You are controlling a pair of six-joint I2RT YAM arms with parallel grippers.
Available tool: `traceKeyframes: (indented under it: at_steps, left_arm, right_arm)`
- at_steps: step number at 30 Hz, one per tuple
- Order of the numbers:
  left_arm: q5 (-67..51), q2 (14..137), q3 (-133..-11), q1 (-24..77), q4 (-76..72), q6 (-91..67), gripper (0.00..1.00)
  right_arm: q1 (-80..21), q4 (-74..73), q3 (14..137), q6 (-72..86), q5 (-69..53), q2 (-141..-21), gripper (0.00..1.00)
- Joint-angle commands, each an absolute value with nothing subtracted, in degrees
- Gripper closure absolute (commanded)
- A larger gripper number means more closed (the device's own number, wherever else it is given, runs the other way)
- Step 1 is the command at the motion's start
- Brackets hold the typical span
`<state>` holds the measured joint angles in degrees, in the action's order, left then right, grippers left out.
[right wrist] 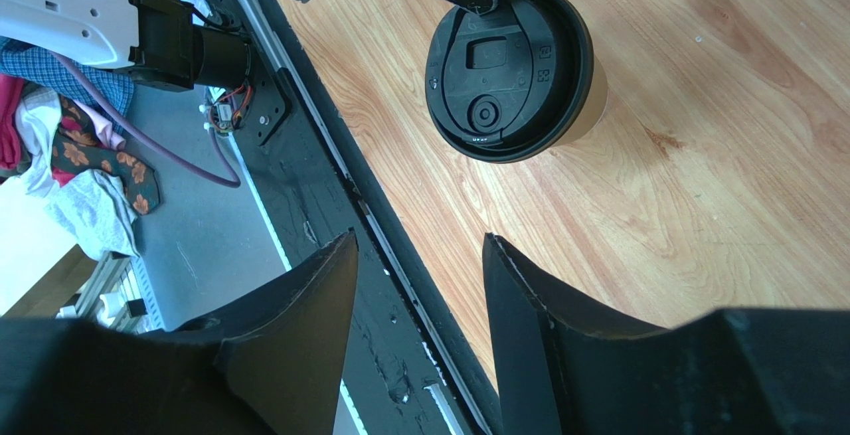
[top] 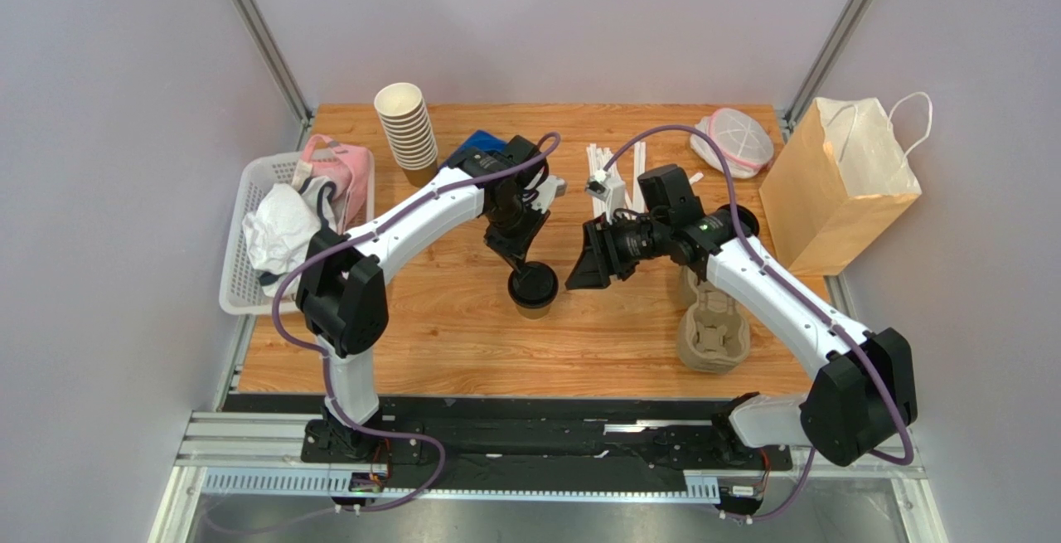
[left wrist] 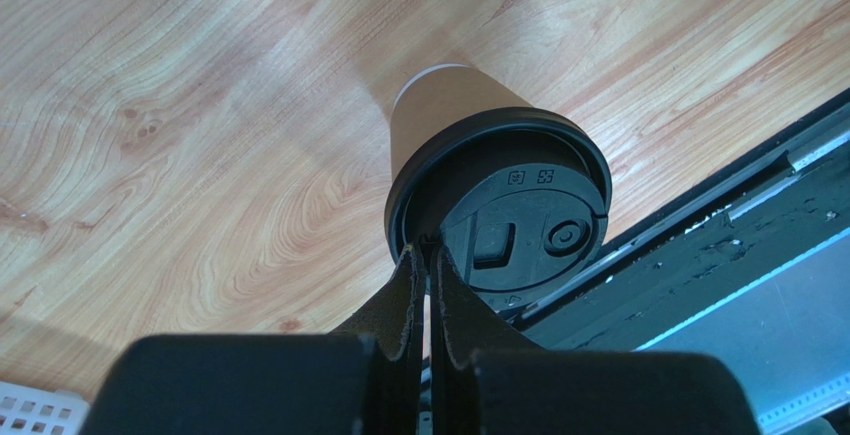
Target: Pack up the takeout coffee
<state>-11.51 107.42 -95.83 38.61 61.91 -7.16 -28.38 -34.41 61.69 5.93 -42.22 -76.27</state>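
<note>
The takeout coffee [top: 533, 287], a brown kraft cup with a black lid, stands on the wooden table near the middle front. In the left wrist view its lid [left wrist: 519, 221] fills the centre. My left gripper [left wrist: 427, 251] is shut, and its tips rest against the near rim of the lid; from above the left gripper [top: 524, 260] sits just behind the cup. My right gripper [right wrist: 419, 240] is open and holds nothing. It hovers to the right of the coffee [right wrist: 507, 71], apart from it, and points toward it from the right [top: 583, 265].
A brown paper bag [top: 837, 183] stands at the right back. A cardboard cup carrier [top: 712, 332] lies in front of it. A stack of lidless cups [top: 407, 130], a white basket [top: 245, 263] at the left, and white stirrers [top: 617, 176] are around.
</note>
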Motion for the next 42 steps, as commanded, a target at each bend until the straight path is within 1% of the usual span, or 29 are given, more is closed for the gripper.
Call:
traceKeyframes:
  at_steps: [1,4,5,8,12,15,17,18,19,20,22,23,24,25,26,27,28,29,30,31,33,34,36,37,39,40,42]
  left_arm:
    - [-11.0,107.6,-96.8,39.0,61.3,-7.0,1.00]
    - [-10.6,107.3,-96.9,39.0,61.5,-6.8,1.00]
    - [-10.6,107.3,-97.0,39.0,61.8,-6.6,0.96]
    - [-10.9,107.1,-98.0,39.0,62.5,-6.2,0.91]
    - [-11.8,106.3,-99.4,38.9,63.2,-5.7,0.86]
    - [-12.2,105.5,-100.5,38.9,63.7,-4.7,0.73]
    - [-12.8,104.1,-100.7,38.8,63.8,-3.9,0.59]
    - [-13.2,103.7,-100.7,38.9,63.9,-3.5,0.56]
    - [-13.4,103.0,-101.2,38.9,64.1,-3.3,0.55]
    - [-13.2,102.7,-101.2,38.8,64.6,-2.8,0.45]
    - [-12.5,101.6,-101.4,38.3,65.6,-2.2,0.44]
    - [-12.7,100.9,-101.1,37.7,66.0,-1.8,0.31]
    - [-13.5,99.9,-100.7,36.7,65.9,-1.6,0.24]
    - [-15.4,97.2,-99.8,33.3,65.7,-1.4,0.20]
    - [-23.3,95.4,-99.0,30.8,63.8,-1.5,0.10]
    - [-28.3,93.2,-97.7,28.2,61.9,-3.3,0.06]
    - [-35.2,88.0,-94.3,23.6,56.0,-5.3,0.02]
    - [-38.7,85.5,-92.4,21.9,52.6,-6.9,0.02]
    - [-40.8,80.2,-90.2,20.9,49.2,-10.2,0.02]
    - [-45.0,77.5,-85.0,20.2,41.5,-11.2,0.02]
    - [-46.6,69.4,-78.6,20.2,33.1,-15.4,0.02]
    - [-46.8,67.3,-72.0,19.8,26.2,-23.2,0.01]
    - [-46.9,63.8,-64.6,19.3,22.2,-28.5,0.01]
    - [-52.4,63.8,-62.3,19.2,16.2,-33.2,0.03]
    - [-55.4,66.4,-58.9,19.9,13.2,-37.2,0.05]
    - [-56.7,67.6,-58.2,20.0,12.7,-38.2,0.12]
    - [-58.6,70.7,-55.9,20.0,10.4,-40.4,0.19]
  right_arm:
    - [-28.7,-31.8,62.8,5.6,-43.4,-76.6,0.47]
    - [-28.7,-31.8,62.8,5.5,-43.8,-76.7,0.47]
    - [-28.7,-31.7,62.9,5.5,-43.7,-77.0,0.47]
    - [-28.7,-31.9,63.2,5.5,-43.9,-77.1,0.47]
    - [-28.7,-32.2,63.7,5.3,-43.9,-77.1,0.47]
    - [-28.6,-32.5,64.2,5.1,-44.0,-77.0,0.46]
    - [-28.7,-32.7,64.9,5.0,-44.0,-77.1,0.46]
    - [-28.7,-33.0,65.0,4.8,-44.1,-77.2,0.46]
    - [-28.7,-33.0,65.6,4.8,-44.1,-77.3,0.46]
    - [-28.7,-33.1,65.8,4.8,-44.2,-77.3,0.46]
    - [-28.7,-33.6,66.9,4.6,-44.2,-77.4,0.46]
    - [-28.7,-33.7,67.2,4.5,-44.3,-77.4,0.46]
    - [-28.7,-34.0,67.8,4.5,-44.4,-77.4,0.46]
    - [-28.7,-34.0,68.4,4.9,-44.6,-77.4,0.46]
    - [-28.7,-34.0,68.7,5.3,-44.9,-77.5,0.46]
    - [-28.7,-33.9,69.0,6.0,-45.3,-77.6,0.46]
    - [-28.7,-33.6,69.0,7.4,-46.3,-77.8,0.46]
    - [-28.7,-32.6,68.9,8.4,-46.8,-78.0,0.46]
    - [-28.7,-31.9,68.8,9.4,-47.5,-78.3,0.46]
    - [-28.7,-31.0,68.6,10.5,-49.3,-78.6,0.46]
    - [-28.7,-28.0,68.2,14.9,-51.1,-80.2,0.46]
    - [-28.8,-27.0,68.2,16.6,-53.2,-80.8,0.46]
    - [-29.0,-24.4,68.6,21.1,-54.7,-83.1,0.47]
    - [-28.9,-23.7,68.7,22.2,-56.1,-84.2,0.47]
    - [-29.2,-22.6,69.0,25.1,-57.1,-86.6,0.49]
    - [-29.4,-22.4,68.9,25.8,-58.1,-87.4,0.50]
    - [-29.4,-21.4,68.2,28.0,-58.9,-88.8,0.52]
